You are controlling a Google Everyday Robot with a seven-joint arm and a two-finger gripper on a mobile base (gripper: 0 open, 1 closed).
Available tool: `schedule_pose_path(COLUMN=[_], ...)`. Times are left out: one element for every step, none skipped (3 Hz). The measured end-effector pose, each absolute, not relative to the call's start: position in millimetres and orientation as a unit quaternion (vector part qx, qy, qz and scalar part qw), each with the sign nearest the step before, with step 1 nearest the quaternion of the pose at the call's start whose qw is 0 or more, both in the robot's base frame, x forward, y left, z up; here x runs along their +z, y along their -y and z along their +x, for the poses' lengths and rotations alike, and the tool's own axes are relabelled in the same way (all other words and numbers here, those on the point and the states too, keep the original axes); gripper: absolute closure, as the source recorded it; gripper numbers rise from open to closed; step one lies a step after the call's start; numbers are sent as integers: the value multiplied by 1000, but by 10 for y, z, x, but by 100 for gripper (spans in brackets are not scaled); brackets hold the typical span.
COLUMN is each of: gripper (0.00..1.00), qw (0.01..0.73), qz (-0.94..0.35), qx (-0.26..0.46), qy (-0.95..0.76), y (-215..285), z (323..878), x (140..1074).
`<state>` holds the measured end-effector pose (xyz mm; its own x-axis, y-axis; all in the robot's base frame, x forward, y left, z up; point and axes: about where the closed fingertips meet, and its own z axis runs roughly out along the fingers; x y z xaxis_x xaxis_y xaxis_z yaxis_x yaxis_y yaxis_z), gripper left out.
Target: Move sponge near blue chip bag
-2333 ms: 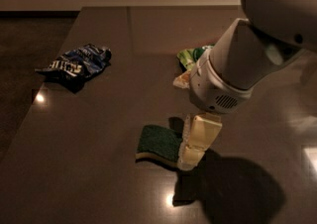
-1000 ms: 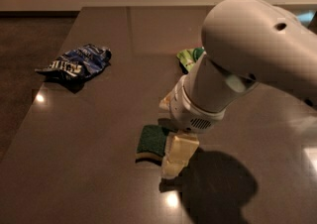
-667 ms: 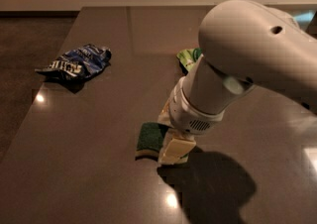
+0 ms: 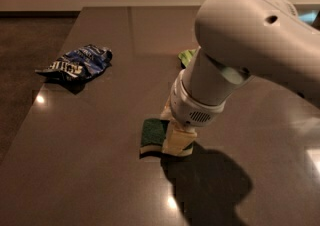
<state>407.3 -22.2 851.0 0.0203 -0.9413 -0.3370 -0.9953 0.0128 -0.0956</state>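
The sponge [image 4: 152,134], dark green on top with a pale layer below, lies flat on the dark table [image 4: 90,170] near its middle. My gripper [image 4: 174,141] is down at table level, right on the sponge's right end, and hides that part of it. The large white arm fills the upper right of the camera view. The blue chip bag [image 4: 75,64], crumpled dark blue foil with white lettering, lies at the table's left edge, well away from the sponge to the upper left.
A bright green snack bag [image 4: 187,56] lies behind the arm, mostly hidden by it. The table's left edge runs close past the blue bag, with dark floor [image 4: 20,95] beyond it. The arm casts a shadow in front of the sponge.
My gripper has moved left and down, from beside the sponge's right end to sitting on it at table level. The sponge has shifted slightly toward the back; both bags have not moved.
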Motion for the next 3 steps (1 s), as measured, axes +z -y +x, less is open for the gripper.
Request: schedule_pose_path(gripper=[100,100,100], qw=[161,170,184], qz=[-686,-667,-646], qx=[76,71,70], qy=[-706,-722,-738], y=[204,197,142], z=[4340,4707,5141], x=[8676,8833,8961])
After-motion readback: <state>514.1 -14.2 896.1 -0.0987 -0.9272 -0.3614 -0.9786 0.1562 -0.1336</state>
